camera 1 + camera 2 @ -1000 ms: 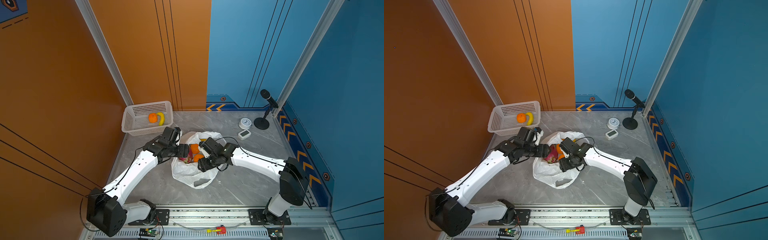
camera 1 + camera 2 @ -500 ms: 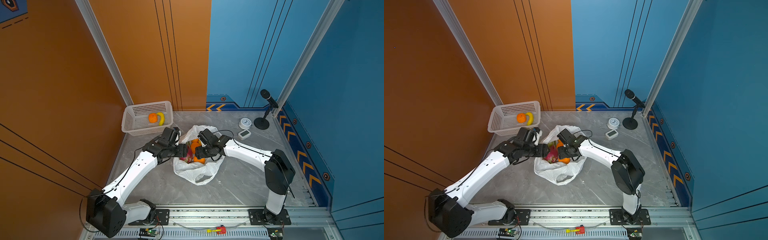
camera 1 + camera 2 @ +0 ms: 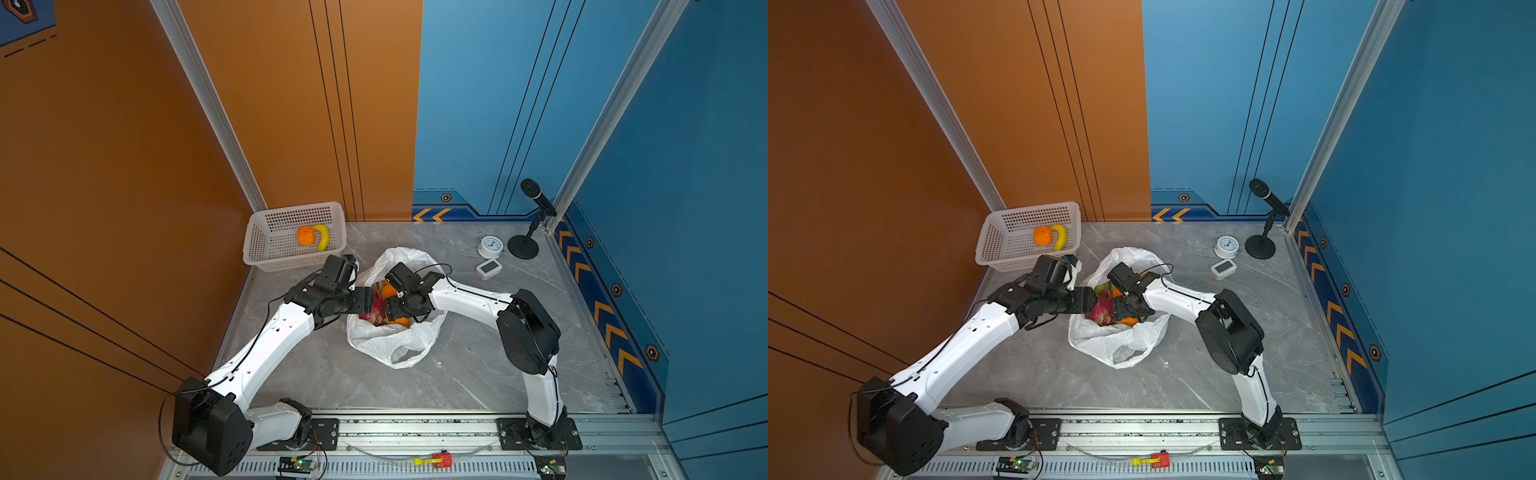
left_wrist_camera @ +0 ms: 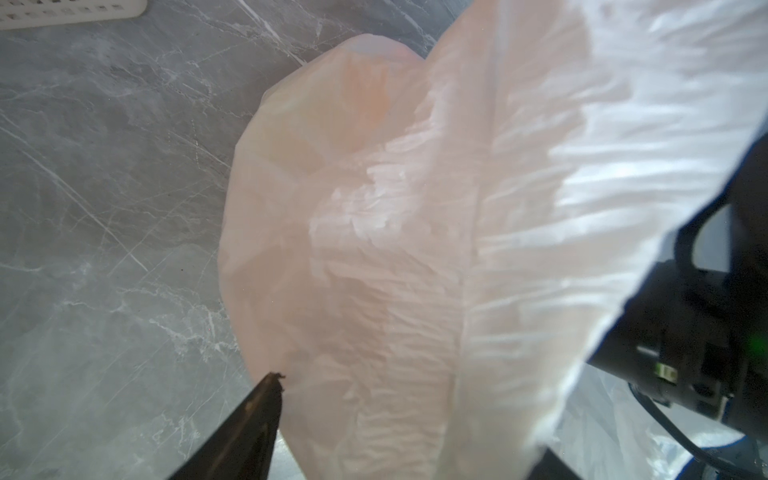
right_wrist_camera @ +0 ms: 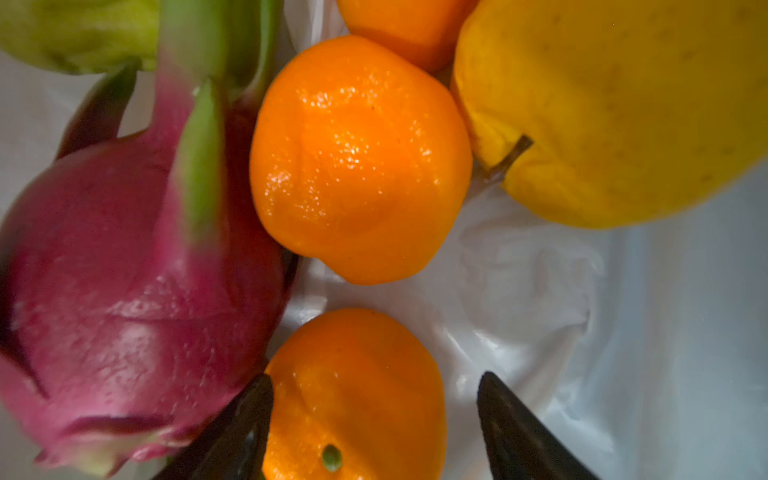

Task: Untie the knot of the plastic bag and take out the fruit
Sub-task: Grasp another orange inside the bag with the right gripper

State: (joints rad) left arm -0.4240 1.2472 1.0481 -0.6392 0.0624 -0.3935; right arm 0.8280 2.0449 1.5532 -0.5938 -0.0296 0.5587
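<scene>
My right gripper (image 5: 376,376) is down inside the open plastic bag (image 3: 390,345), fingers spread astride a glossy, dimpled orange (image 5: 353,407). One tip touches its side and the other stands off over slack white film. A scaly pink dragon fruit (image 5: 124,291), a second orange (image 5: 357,158) and a smooth yellow fruit (image 5: 623,104) crowd close. My left gripper (image 3: 368,300) is at the bag's raised, crinkly rim. Film hides one finger, so I cannot tell its hold. The bag sits mid-way on the table (image 3: 478,374), with bare grey marbling in front.
</scene>
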